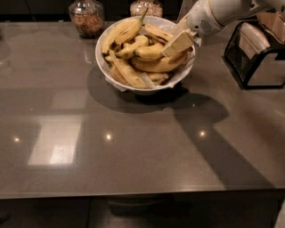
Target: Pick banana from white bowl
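Note:
The white bowl (pixel 116 76) stands at the back middle of the table, lined with paper and heaped with bananas. A long, nearly straight banana with dark streaks (pixel 156 32) lies at the bowl's upper right. My gripper (pixel 180 32) reaches in from the upper right, low over the right side of the heap. It is open, with one cream finger (pixel 178 43) resting against a plump curved banana (pixel 149 51) and the other behind the streaked banana's end. It holds nothing. A shorter banana with a long upright stem (pixel 129 31) lies at the upper left.
Two glass jars (pixel 87 17) (pixel 147 6) stand behind the bowl at the table's back edge. A black wire rack with packets (pixel 258 53) stands at the right, close under my arm. The grey table (pixel 133 156) stretches toward the front.

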Controlling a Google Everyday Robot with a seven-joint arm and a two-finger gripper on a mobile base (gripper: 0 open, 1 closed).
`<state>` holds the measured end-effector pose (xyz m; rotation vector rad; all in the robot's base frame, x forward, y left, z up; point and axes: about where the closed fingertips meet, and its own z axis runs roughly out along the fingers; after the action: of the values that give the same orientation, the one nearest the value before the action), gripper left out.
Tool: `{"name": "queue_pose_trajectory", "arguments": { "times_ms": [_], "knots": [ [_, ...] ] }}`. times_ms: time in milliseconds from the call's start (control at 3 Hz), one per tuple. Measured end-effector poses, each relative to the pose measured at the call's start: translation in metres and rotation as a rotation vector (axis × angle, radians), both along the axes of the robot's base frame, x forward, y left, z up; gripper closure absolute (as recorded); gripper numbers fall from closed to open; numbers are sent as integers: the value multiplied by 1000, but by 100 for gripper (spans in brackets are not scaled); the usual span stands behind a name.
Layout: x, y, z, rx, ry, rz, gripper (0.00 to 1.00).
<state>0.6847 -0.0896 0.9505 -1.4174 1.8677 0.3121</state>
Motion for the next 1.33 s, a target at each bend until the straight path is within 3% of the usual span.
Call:
{"name": "queue_pose_trajectory", "arguments": {
  "times_ms": [667,1333],
  "knots": [
    [-1,3,0,-9,-2,2,99],
    [-15,5,26,-33,-56,8,100]
  ]
}}
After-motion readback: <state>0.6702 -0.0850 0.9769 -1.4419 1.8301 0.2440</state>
